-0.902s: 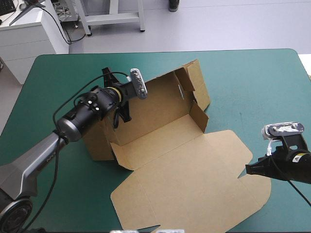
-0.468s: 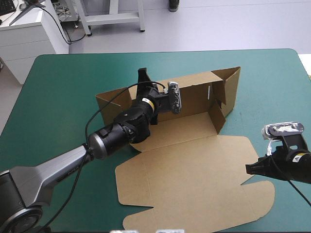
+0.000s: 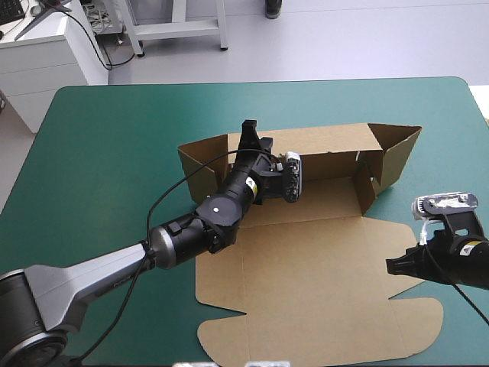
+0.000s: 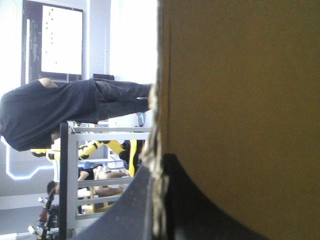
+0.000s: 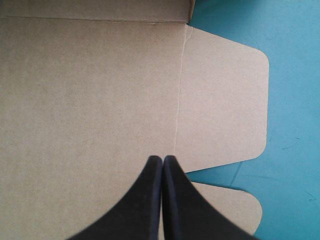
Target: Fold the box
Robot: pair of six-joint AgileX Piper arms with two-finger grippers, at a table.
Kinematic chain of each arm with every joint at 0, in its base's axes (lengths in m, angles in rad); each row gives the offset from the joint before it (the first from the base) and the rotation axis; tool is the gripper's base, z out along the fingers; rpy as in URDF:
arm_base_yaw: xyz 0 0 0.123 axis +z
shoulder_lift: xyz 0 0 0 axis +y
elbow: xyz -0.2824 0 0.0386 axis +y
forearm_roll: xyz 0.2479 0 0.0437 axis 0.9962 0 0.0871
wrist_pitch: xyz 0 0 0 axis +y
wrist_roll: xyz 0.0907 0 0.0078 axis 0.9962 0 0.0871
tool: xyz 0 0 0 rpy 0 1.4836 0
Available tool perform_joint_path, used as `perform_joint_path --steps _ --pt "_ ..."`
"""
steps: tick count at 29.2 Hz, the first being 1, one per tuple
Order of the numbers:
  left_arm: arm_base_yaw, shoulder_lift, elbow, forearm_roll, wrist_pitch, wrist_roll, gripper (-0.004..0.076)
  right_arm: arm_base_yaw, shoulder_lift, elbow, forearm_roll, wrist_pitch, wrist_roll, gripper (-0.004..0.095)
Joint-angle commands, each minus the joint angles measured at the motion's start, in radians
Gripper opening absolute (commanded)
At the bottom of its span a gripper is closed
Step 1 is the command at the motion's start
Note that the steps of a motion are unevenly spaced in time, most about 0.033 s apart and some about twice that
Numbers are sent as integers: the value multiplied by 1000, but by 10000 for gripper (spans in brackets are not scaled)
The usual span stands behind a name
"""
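The left claw (image 4: 159, 161) is clamped on the top edge of the raised rear wall of the box (image 3: 321, 267); brown board fills the right half of that view; from above, the left arm hides part of that wall; the right claw (image 5: 163, 160), fingers pressed together, sits over the flat lid's side flap, contact unclear; the box lies mid-tabletop (image 3: 99, 153), on teal-green cover.

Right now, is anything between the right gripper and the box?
Nothing visible. The right gripper, shut, hangs over the flat lid of the box, near a side flap; the left gripper grips the raised back wall.
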Motion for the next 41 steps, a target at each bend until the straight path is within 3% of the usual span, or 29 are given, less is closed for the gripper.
perform_joint_path --steps 1,6,24,30,37,41 --pt "-7 -36 21 174 4 -105 -8 -7 -4 -21 12 -39 -5 -19" --pt "-7 5 44 174 51 -123 -9 -7 -4 -21 12 -70 -5 -17" --pt "-11 51 44 174 23 -123 -8 -7 -4 -21 9 -110 -5 6" --pt "-35 51 44 174 25 -123 -9 -7 -4 -19 13 -112 -5 220" --pt "-48 51 44 174 28 -119 -8 -7 -2 -19 68 -114 2 571" --pt "-48 51 44 174 28 -119 -8 -7 -2 -19 132 -148 -9 627"
